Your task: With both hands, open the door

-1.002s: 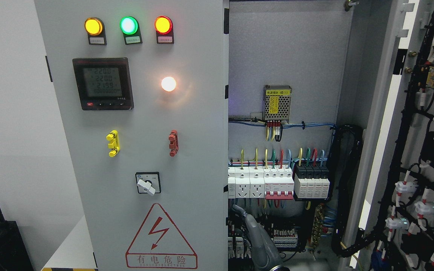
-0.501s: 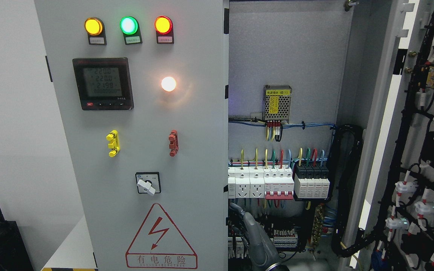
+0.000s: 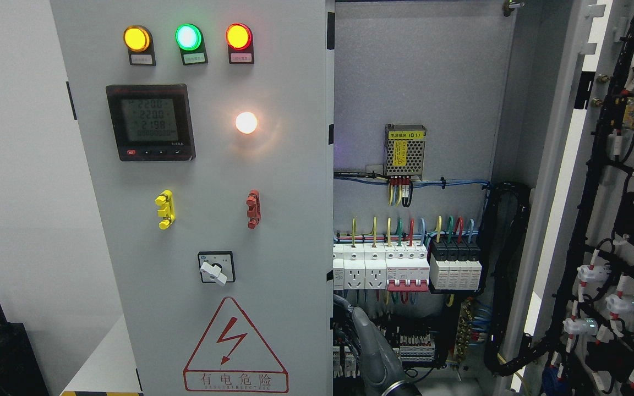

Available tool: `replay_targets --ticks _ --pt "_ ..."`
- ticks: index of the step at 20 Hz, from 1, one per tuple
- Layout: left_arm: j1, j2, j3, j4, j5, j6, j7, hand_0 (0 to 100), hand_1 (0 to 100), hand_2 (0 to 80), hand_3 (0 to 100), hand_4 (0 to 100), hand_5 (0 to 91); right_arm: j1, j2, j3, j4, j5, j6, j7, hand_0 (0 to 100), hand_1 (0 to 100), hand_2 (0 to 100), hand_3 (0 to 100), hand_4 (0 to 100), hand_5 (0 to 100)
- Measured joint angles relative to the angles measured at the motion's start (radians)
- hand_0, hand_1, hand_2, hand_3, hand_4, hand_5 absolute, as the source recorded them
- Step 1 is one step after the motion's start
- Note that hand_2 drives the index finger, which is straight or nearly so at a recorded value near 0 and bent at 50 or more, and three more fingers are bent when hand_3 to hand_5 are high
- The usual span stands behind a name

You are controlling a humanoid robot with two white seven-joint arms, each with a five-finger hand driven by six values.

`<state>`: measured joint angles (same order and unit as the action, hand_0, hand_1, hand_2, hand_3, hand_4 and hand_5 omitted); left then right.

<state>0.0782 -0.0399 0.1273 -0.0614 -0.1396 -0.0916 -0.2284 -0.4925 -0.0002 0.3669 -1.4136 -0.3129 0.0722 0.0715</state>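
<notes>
Edge of the closed grey metal door (image 3: 287,258) runs vertically just left of my right hand (image 3: 371,349) at lower centre — whether it's spread or curled, I cannot tell.

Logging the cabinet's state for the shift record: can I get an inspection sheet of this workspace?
Surface: left door shut, its three top lamps lit.
Job's things: right door swung wide open, breaker row exposed.
Clutter: nothing seen.
Hands: one grey hand at the bottom edge by the left door's free edge; which arm and its grip cannot be told.
Cables: black wire bundle runs down the cabinet's right side.
Surroundings: white wall at left.
</notes>
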Motion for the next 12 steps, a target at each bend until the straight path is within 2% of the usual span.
replay_targets --ticks 6,12 --pt "0.0 0.0 0.0 0.0 0.0 0.003 0.0 0 0 0.0 0 3 0.0 -0.016 0.0 0.002 0.018 -0.002 0.0 0.001 0 0 0 0 0 0" --pt "0.0 0.0 0.0 0.0 0.0 0.0 0.0 0 0 0.0 0 3 0.0 -0.023 0.0 0.002 0.033 -0.008 0.0 0.026 0 0 0 0 0 0"
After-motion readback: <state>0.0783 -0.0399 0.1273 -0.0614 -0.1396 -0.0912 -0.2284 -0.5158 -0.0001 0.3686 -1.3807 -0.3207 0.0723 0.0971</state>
